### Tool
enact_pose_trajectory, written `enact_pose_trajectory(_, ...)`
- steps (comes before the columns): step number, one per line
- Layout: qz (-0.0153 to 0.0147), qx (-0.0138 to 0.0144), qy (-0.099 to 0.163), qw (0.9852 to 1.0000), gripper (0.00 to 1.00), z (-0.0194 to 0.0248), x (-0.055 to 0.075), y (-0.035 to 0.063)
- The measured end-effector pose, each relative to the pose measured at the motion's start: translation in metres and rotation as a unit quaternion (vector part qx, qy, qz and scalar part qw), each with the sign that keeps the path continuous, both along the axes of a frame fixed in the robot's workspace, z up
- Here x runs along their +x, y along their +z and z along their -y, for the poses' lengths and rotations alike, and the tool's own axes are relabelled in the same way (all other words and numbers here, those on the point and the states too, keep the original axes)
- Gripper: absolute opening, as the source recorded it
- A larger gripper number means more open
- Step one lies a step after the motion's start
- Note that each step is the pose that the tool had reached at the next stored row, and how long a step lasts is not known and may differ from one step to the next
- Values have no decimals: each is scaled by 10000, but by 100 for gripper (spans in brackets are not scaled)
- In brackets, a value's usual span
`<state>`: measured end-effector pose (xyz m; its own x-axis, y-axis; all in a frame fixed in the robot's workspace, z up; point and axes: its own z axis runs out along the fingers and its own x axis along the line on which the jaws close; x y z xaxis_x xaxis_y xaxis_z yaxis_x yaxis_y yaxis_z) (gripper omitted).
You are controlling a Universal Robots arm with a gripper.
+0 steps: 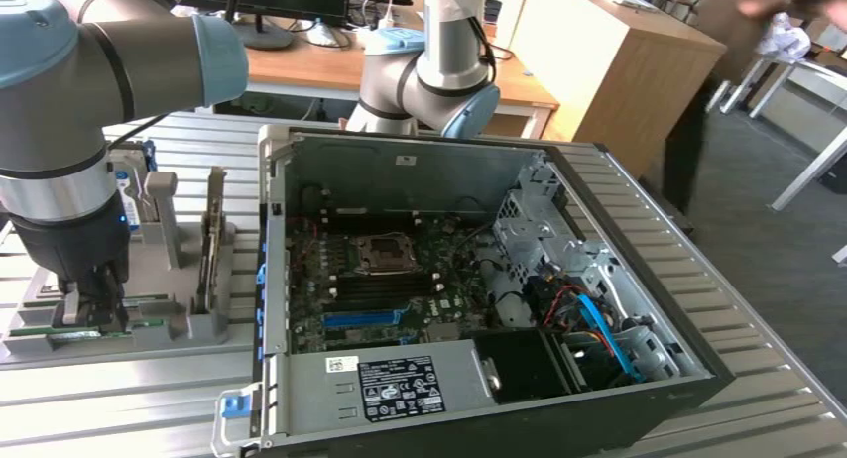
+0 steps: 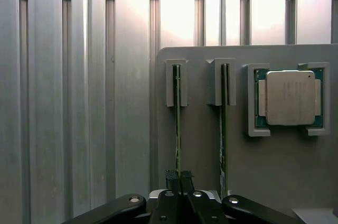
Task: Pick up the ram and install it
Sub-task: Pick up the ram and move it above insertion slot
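Grey is the holder block (image 2: 203, 150) on the slatted aluminium table (image 2: 79, 108), and the ram (image 2: 178, 123) stands on edge in one of its slotted guides, seen as a thin line in the wrist view. The gripper (image 2: 178, 175) is down on that stick. Its two dark fingers (image 2: 170, 177) are drawn close together with the board's edge between them, so I judge it to be pinching the ram rather than hovering. A second memory stick (image 2: 223, 129) stands untouched in the neighbouring guide, and the silver CPU (image 2: 289, 97) lies in its own frame just beside that. The step in hand looks like the pick-up, at the grasp (the stick sits in its guide, not lifted, as far as I can tell). Freeing it calls for a pull straight along the guide, without tilt, since the slot is narrow and the neighbour is near. The wrist view gives the contact itself. The exterior view gives the wider layout: the gripper (image 1: 90, 314) is low over the holder at that view's left. The open computer case (image 1: 397, 166) is well apart, towards the middle, with its motherboard (image 1: 317, 324) and dark memory slots (image 1: 397, 289) lying bare.
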<state>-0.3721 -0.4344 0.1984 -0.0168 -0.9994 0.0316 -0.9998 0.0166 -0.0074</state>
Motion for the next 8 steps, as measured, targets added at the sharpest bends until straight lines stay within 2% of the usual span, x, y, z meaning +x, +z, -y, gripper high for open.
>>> enact_pose_trajectory(8,0,0,143,9999,12,0,0,0)
